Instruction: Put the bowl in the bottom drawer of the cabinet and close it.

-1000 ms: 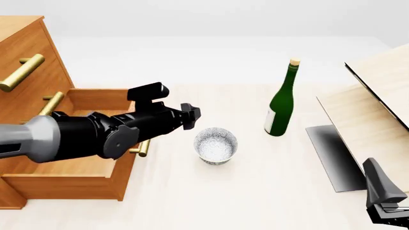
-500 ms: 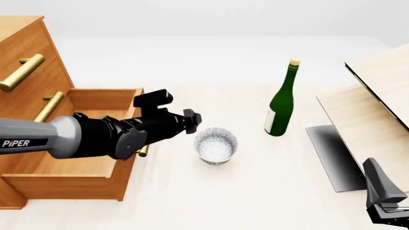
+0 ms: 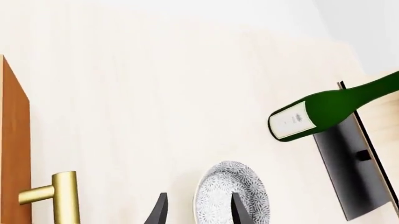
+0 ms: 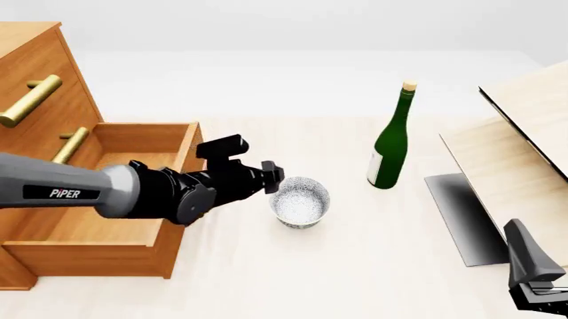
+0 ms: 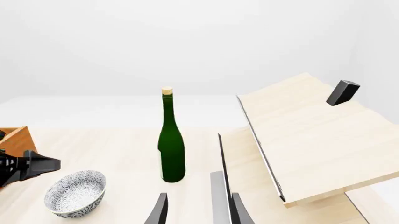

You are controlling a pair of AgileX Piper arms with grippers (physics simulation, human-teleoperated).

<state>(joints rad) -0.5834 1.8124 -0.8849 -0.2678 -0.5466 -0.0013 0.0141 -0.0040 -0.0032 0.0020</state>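
The white speckled bowl (image 4: pixel 300 201) stands upright on the table, just right of the cabinet's (image 4: pixel 26 80) pulled-out bottom drawer (image 4: pixel 89 258). My left gripper (image 4: pixel 273 178) hovers at the bowl's left rim. In the left wrist view it (image 3: pixel 198 215) is open, with the bowl's (image 3: pixel 234 196) near rim between the fingertips; one finger (image 3: pixel 240 211) overlaps the bowl and the other (image 3: pixel 159 213) is outside it. My right gripper (image 4: pixel 537 292) rests low at the table's front right. It is open (image 5: pixel 198 212) and empty, far from the bowl (image 5: pixel 74 193).
A green bottle (image 4: pixel 390 143) stands upright right of the bowl. Pale wood panels (image 4: pixel 523 146) and a dark grey plate (image 4: pixel 466 216) fill the right side. The drawer's brass handle (image 3: pixel 62 198) sticks out near my left gripper.
My left arm has dropped lower and its gripper has slid slightly right, down to the bowl's left rim. The bowl, bottle and right arm have not moved.
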